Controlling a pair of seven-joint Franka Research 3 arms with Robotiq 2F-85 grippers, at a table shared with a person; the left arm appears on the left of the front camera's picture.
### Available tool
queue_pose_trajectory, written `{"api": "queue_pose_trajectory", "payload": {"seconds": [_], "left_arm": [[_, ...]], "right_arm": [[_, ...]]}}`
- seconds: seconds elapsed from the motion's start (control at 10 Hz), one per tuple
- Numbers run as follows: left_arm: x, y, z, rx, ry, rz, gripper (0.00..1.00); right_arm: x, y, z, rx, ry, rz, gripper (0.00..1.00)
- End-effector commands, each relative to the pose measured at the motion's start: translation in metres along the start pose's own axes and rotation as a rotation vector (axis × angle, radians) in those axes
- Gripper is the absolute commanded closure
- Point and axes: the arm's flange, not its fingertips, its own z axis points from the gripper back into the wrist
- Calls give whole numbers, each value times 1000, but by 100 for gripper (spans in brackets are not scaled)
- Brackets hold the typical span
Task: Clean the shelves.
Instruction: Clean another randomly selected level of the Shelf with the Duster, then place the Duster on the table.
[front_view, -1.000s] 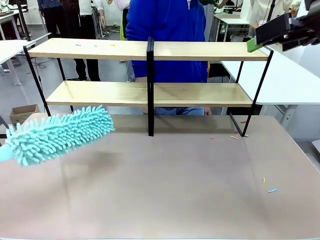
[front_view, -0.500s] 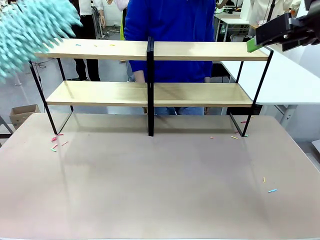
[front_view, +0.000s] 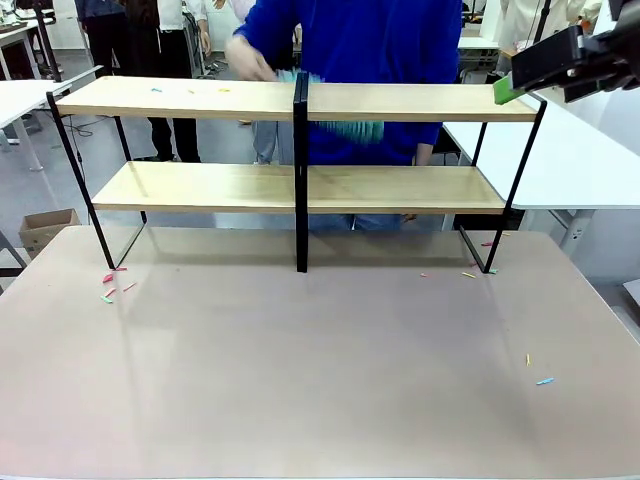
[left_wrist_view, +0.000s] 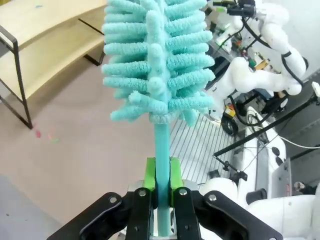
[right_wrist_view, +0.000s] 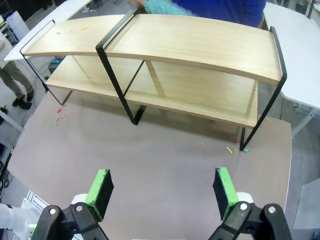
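Note:
The shelves (front_view: 300, 102) stand at the table's far side: two light wooden boards in a black frame with a central upright. They also appear from above (right_wrist_view: 200, 40) and at an angle (left_wrist_view: 40, 45). My left gripper (left_wrist_view: 161, 186) is shut on the handle of a fluffy teal duster (left_wrist_view: 157, 60), held away from the rack. High by the rack's right end, my right gripper (front_view: 512, 85) hangs open and empty (right_wrist_view: 162, 195). A person in blue stands behind the rack, one hand (front_view: 250, 60) at the top board with a blurred teal duster (front_view: 345, 128).
Small coloured scraps lie on the beige tabletop by the rack's left foot (front_view: 112, 285), by its right foot (front_view: 468, 273) and at the right (front_view: 543, 380). A few scraps sit on the top board (front_view: 190, 90). White tables flank both sides (front_view: 570, 150).
My teal duster swung up from the table's left and out of the front view. The person leaned in, bringing a hand and a teal duster behind the top board. My right gripper stayed put.

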Motion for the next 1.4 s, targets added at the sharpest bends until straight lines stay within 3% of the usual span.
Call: {"api": "queue_pose_trajectory", "payload": {"seconds": [0.0, 1.1, 1.2, 1.3], "left_arm": [[-9, -5, -12, -25, 42, -60, 87], [-5, -4, -10, -21, 32, -34, 87], [-1, -14, -25, -149, 152, -177, 87], [-1, -25, -35, -153, 158, -238, 87]], "right_arm": [[1, 0, 0, 4, -3, -5, 0], [1, 0, 0, 4, -3, -5, 0], [0, 0, 0, 0, 0, 0, 0], [0, -3, 10, 77, 27, -11, 0]]}}
